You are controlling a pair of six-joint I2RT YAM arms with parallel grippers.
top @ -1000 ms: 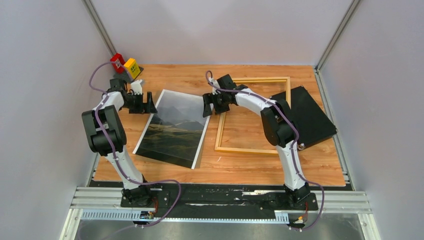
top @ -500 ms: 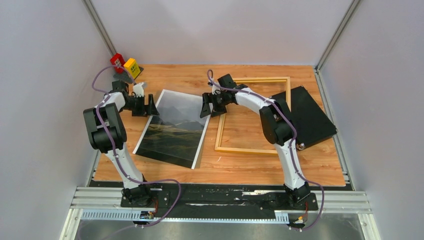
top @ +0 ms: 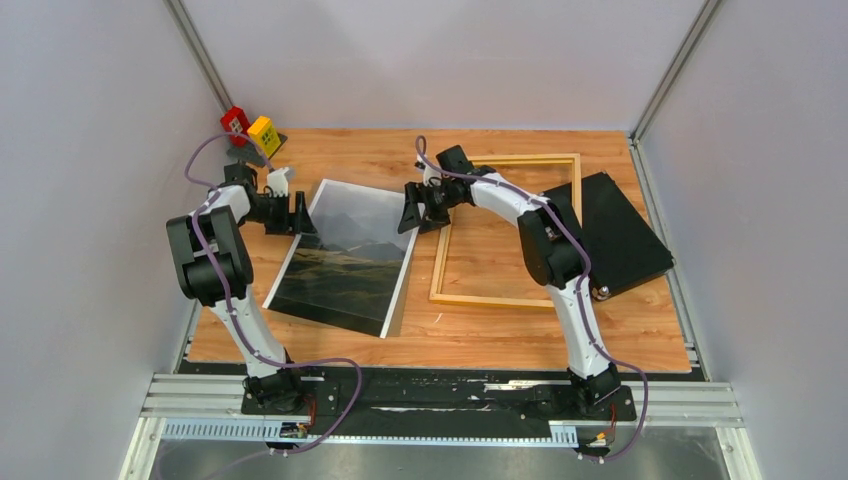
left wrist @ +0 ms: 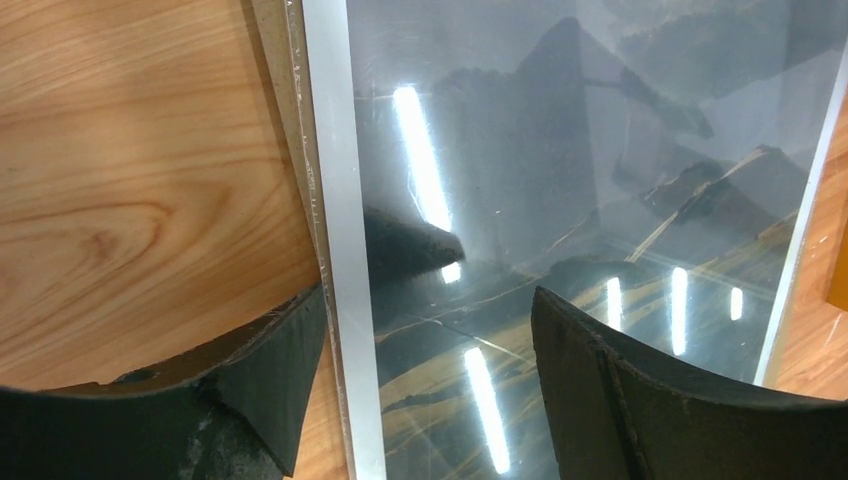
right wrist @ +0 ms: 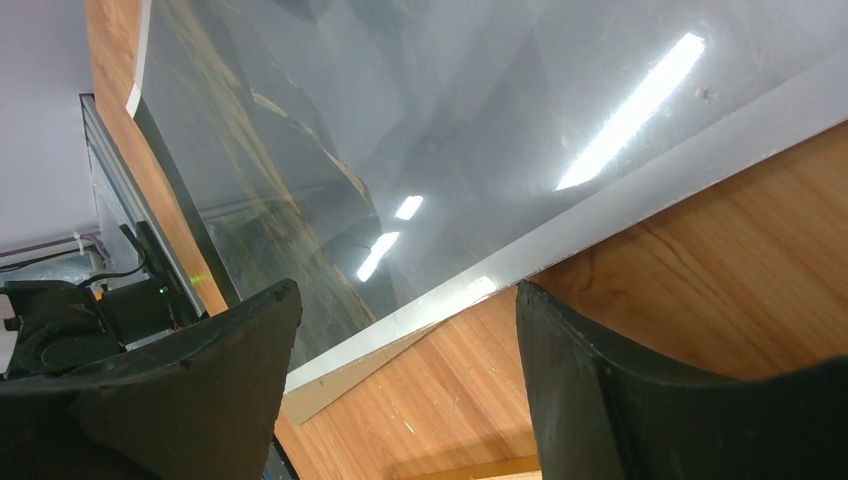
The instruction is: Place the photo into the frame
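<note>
Fingers (left wrist: 650, 400) of the left gripper (left wrist: 428, 300) stand wide apart with nothing between them but air, straddling the left white border of the photo (left wrist: 600, 150), one over the print, the other over the table (left wrist: 130, 180) just beside it! At the photo's far right edge the right gripper (right wrist: 405, 295) matches it, fingers (right wrist: 200, 390) spread and holding nothing, one above the glossy print, one above bare wood. The photo lies face up on a brown panel (left wrist: 275, 60), with the frame (top: 440, 270) flat just to its right and the black case (top: 620, 235) further right again.
</note>
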